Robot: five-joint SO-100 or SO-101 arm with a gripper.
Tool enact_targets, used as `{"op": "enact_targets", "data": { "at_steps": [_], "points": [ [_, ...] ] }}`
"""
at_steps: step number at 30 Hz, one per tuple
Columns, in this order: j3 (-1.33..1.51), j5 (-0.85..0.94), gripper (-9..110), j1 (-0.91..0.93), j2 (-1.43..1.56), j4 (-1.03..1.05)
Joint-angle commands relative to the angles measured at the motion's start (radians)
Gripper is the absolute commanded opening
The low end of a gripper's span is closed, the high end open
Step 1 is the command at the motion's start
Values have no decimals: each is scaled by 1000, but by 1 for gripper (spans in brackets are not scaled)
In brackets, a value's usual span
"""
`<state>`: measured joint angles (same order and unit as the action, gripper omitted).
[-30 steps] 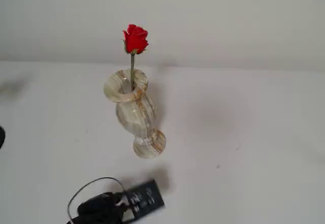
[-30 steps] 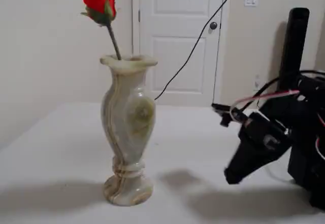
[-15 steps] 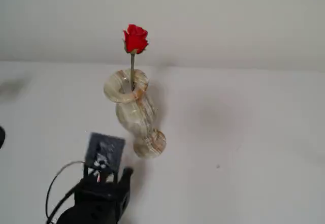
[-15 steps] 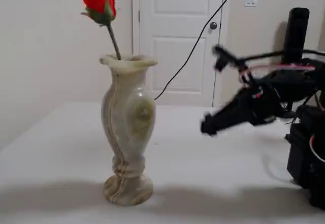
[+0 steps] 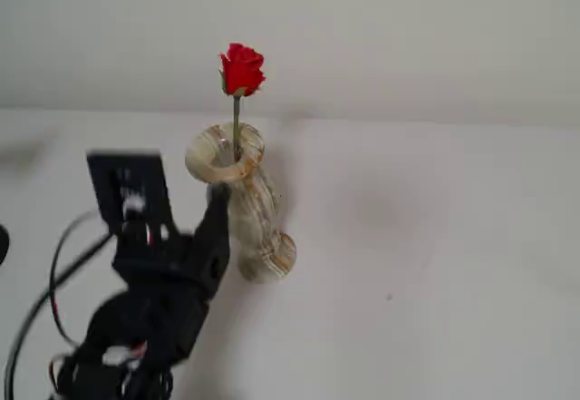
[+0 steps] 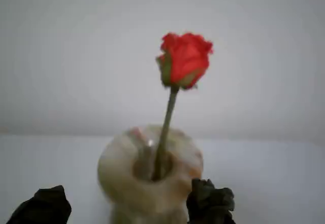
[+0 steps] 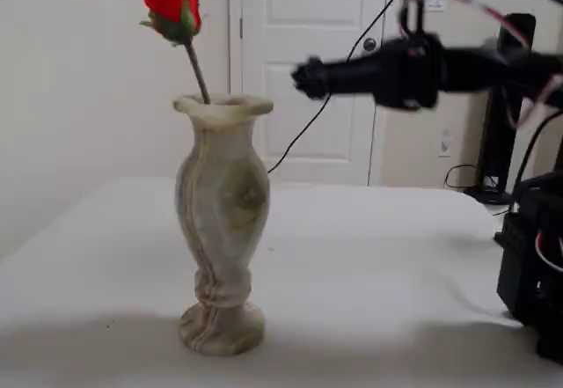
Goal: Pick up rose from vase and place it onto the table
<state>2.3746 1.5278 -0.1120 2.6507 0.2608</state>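
While the gripper [image 6: 129,206] hangs up in the air, its two dark fingertips [image 6: 210,201] sit spread apart at the bottom of the wrist view, one on each side of the vase's mouth, with nothing between them. So it's released and empty. In the side-on fixed view the gripper [image 7: 308,76] sticks out level from the right, a bit above the vase rim and clearly off to the right of it, not touching anything. In the fixed view from above, the black arm [image 5: 172,273] comes up from the lower left and its tip sits right next to the vase body; can't tell from there if it's touching.

Rose [image 7: 173,8] is in the vase [image 7: 221,221], red bud well above the rim, thin stem leaning a little and running down into the opening. The vase stands upright on the white bench [image 7: 369,274]. Behind it there's a white door [image 7: 308,18] with a black cable [image 7: 334,89] hanging across it.
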Motion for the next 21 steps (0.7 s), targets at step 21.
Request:
{"op": "enact_targets", "data": {
  "at_steps": [21],
  "points": [
    [-614,-57,16,63,-675,-121]
  ]
}}
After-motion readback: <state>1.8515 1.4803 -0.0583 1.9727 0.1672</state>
